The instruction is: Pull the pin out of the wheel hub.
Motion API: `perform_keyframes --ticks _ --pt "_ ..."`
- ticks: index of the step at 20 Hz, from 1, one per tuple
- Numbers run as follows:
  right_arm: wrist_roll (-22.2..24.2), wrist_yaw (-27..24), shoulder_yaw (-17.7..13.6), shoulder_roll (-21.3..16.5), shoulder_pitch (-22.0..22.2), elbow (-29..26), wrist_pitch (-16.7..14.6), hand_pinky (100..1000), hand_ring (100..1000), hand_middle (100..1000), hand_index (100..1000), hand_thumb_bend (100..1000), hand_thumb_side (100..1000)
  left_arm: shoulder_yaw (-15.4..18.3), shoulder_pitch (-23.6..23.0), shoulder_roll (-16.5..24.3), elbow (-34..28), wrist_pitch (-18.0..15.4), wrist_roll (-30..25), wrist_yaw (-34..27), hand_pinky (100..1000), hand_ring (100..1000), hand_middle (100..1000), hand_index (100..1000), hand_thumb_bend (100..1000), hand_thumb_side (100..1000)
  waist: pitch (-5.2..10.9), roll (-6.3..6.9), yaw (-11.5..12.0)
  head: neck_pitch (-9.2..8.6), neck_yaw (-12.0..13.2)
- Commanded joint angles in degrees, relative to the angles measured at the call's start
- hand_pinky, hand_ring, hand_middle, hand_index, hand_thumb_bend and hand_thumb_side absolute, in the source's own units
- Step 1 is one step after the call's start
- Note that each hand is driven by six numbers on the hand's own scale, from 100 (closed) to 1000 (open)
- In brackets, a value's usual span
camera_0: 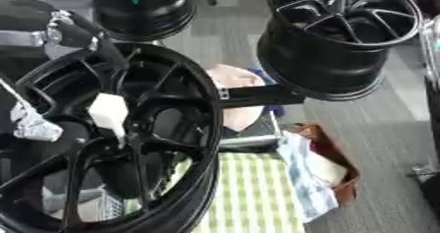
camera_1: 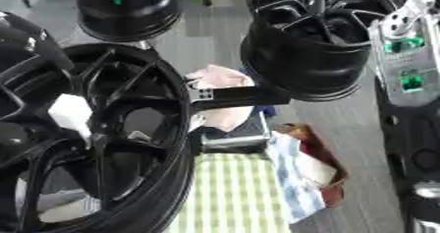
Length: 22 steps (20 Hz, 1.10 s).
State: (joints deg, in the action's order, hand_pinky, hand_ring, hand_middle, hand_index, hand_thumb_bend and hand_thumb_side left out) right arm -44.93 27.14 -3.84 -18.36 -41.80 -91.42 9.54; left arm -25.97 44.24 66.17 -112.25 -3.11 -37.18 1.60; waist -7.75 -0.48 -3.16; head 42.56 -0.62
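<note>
A glossy black spoked wheel [camera_0: 112, 138] filled the near left; a white blocky piece [camera_0: 109, 113], perhaps the pin, sat by its hub; the left robot hand [camera_0: 82, 35] reached over the rim, its grip unclear; a brown box [camera_0: 331, 165] held pale cloth [camera_0: 302, 175].

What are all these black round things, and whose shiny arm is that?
Both pictures come from a robot's two eyes, looking down at the same moment. The black round things are car wheels: a big wheel hub close by, a second wheel and a third wheel behind. The robot's left arm reaches over the hub; its right arm shows at the right edge. A white piece sits near the hub's middle; I can't tell whether a hand holds it. Below lies a green checked cloth.
</note>
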Motion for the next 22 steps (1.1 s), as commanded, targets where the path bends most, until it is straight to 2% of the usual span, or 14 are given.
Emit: perform_keyframes --ticks 1,10,16,22 --pt "-0.2 -0.4 -0.1 -1.0 -0.8 -0.6 -0.3 723 749 676 813 100 573 -0.3 3.1 -1.3 3.7 1.1 -2.1 -0.8 881 843 766 892 491 433 1.01 0.06 0.1 0.17 0.0" --pt "-0.6 -0.5 -0.5 -0.7 -0.1 -1.1 -0.5 725 750 677 814 100 580 -3.4 9.7 -8.0 16.0 -1.8 -10.6 -1.0 887 848 762 885 533 396 1.4 0.09 0.2 0.76 0.0" --pt "-0.8 -0.7 -0.6 -0.5 0.2 -1.4 -0.7 725 750 677 814 100 586 -4.4 11.3 -10.4 20.9 -4.1 -14.0 0.9 886 845 756 881 562 369 1.42 0.14 0.2 0.75 0.3" --pt "-1.0 -1.0 -0.7 -0.5 0.2 -1.4 -0.7 725 751 676 814 100 595 -5.2 11.5 -11.7 23.7 -6.0 -14.8 2.9 888 849 762 891 583 359 1.16 0.17 0.1 0.53 0.0"
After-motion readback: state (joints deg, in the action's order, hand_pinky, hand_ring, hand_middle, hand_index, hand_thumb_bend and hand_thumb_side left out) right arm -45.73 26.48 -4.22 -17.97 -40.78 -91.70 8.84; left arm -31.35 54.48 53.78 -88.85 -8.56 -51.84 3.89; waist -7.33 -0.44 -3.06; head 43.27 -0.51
